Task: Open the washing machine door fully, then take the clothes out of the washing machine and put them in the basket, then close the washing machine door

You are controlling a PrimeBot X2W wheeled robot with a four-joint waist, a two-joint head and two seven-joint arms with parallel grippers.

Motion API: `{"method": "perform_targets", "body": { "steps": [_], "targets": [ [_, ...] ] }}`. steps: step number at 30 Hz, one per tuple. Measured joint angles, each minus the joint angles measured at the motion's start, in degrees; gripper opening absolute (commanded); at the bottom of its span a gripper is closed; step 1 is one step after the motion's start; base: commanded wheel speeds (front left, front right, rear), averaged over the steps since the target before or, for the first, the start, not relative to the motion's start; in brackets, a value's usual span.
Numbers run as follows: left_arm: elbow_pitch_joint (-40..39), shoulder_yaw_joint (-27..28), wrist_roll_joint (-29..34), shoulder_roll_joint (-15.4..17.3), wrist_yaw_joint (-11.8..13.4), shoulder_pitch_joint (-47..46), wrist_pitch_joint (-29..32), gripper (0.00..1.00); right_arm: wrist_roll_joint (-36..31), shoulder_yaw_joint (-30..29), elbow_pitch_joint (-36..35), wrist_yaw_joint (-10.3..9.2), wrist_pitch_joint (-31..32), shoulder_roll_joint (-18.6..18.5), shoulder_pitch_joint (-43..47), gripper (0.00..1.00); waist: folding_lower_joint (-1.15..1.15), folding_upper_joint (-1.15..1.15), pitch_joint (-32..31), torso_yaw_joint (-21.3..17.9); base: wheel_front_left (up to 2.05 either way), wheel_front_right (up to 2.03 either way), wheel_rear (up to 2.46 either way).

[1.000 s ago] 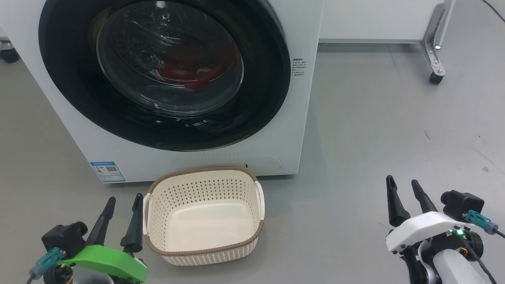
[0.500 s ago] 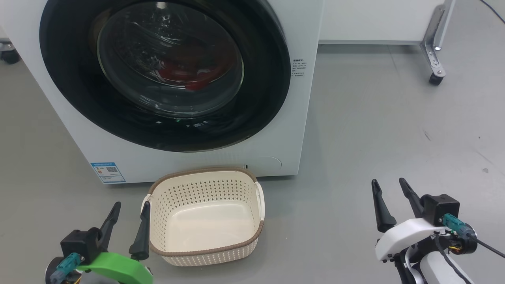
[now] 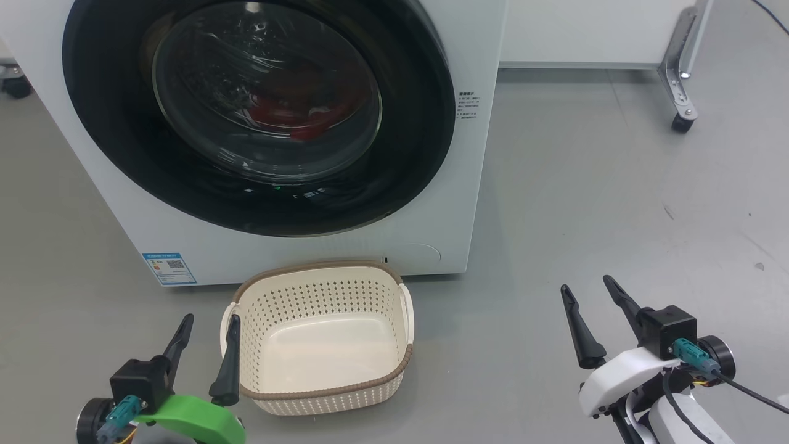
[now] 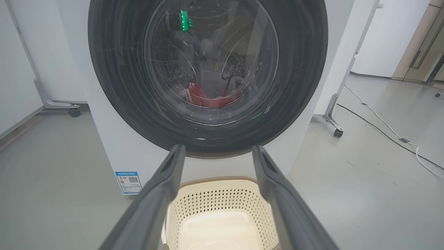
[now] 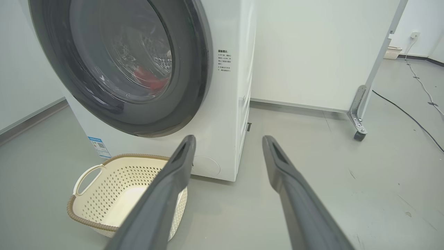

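Note:
The white washing machine [image 3: 481,185] [image 4: 114,146] [image 5: 225,104] stands ahead with its round glossy black door [image 3: 123,142] [image 4: 114,86] [image 5: 194,69] closed flush. Red clothes [image 3: 296,117] [image 4: 208,99] [image 5: 149,78] show dimly through the door glass. On the floor in front sits the cream basket [image 3: 320,336] [image 4: 222,208] [image 5: 114,187], holding nothing. My left gripper [image 3: 209,317] is open, low beside the basket's left handle. My right gripper [image 3: 585,285] is open, low over bare floor right of the basket. Both grippers are apart from the door.
A white panel on a metal caster leg [image 3: 678,80] [image 5: 359,114] stands right of the washer, and another caster [image 4: 73,111] sits to its left. Cables [image 4: 381,128] [image 5: 416,121] run across the grey floor at the right. A blue label [image 3: 167,267] marks the washer's lower front.
My right gripper has shifted left and slightly down. My left gripper has moved right and lower, closer to the basket's left handle. The door stays closed.

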Motion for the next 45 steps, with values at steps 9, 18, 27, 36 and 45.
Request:
{"method": "perform_targets", "body": {
  "steps": [9, 18, 27, 36, 45],
  "targets": [
    [1.46, 0.85, -0.01, -0.20, 0.52, -0.19, 0.00, 1.00, 0.00, -2.08, 0.11, -0.93, 0.00, 0.90, 0.01, 1.00, 0.00, 0.00, 0.21, 0.03, 0.00, 0.00, 0.00],
    [2.46, 1.01, -0.01, -0.24, 0.53, -0.30, 0.00, 1.00, -0.02, -2.79, 0.12, -0.97, 0.00, 1.64, 0.03, 1.00, 0.00, 0.00, 0.27, -0.05, 0.00, 0.00, 0.00],
    [2.99, 1.02, 0.00, -0.33, 0.53, -1.28, 0.00, 1.00, -1.04, -3.26, 0.10, -0.44, 0.00, 1.90, 0.04, 1.00, 0.00, 0.00, 0.34, -0.11, 0.00, 0.00, 0.00],
    [3.37, 1.23, 0.00, -0.53, 0.52, -1.37, 0.00, 1.00, -1.11, -4.19, 0.09, 0.10, 0.00, 2.12, 0.04, 0.00, 0.00, 0.00, 0.44, 0.04, 0.00, 0.00, 0.00],
    [3.49, 1.35, 0.41, -0.57, 0.52, -1.42, 0.00, 1.00, 1.57, -5.98, 0.02, 2.43, 0.00, 4.01, 0.04, 0.00, 0.00, 0.00, 0.75, 0.37, 0.00, 0.00, 0.00]
  ]
}}
